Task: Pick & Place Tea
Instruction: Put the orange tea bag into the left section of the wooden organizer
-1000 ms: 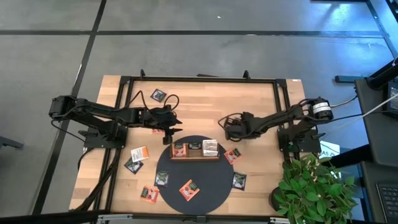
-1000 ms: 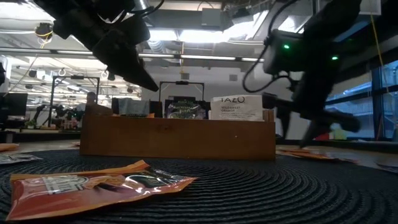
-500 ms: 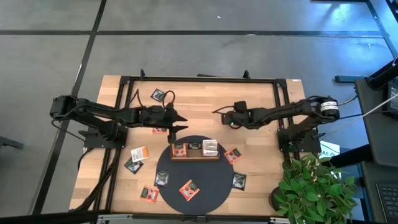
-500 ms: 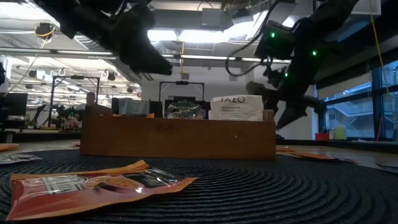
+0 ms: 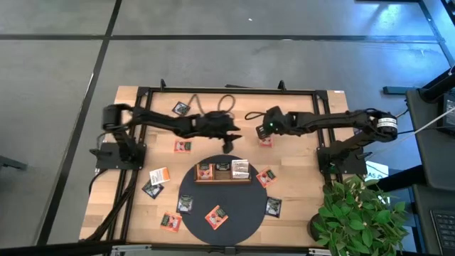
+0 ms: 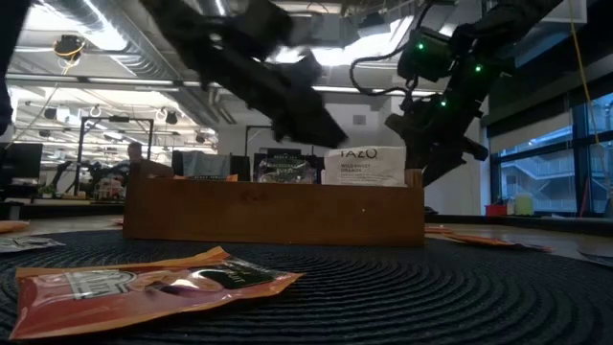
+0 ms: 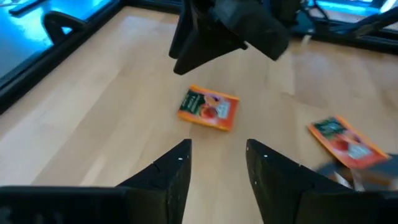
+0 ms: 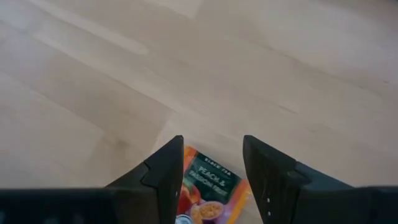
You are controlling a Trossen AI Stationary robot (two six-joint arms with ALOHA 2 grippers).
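Behind the wooden tray (image 5: 223,171), at about one o'clock from it, an orange sachet (image 5: 265,141) lies flat on the worktop (image 5: 298,185). It is hovered over by the right pincer (image 5: 264,131), parted and empty; a straight descent and closing seem called for. The left pincer (image 5: 229,139), likewise parted and empty, is nearby. Sachets stand upright in the tray's compartments.

Orange-red tea sachet (image 6: 144,290) flat on dark woven mat (image 6: 431,297), foreground. Wooden tray (image 6: 273,211) behind, upright sachets inside, white one (image 6: 364,166) rightmost. Two dark arms overhead, end effectors indistinct.
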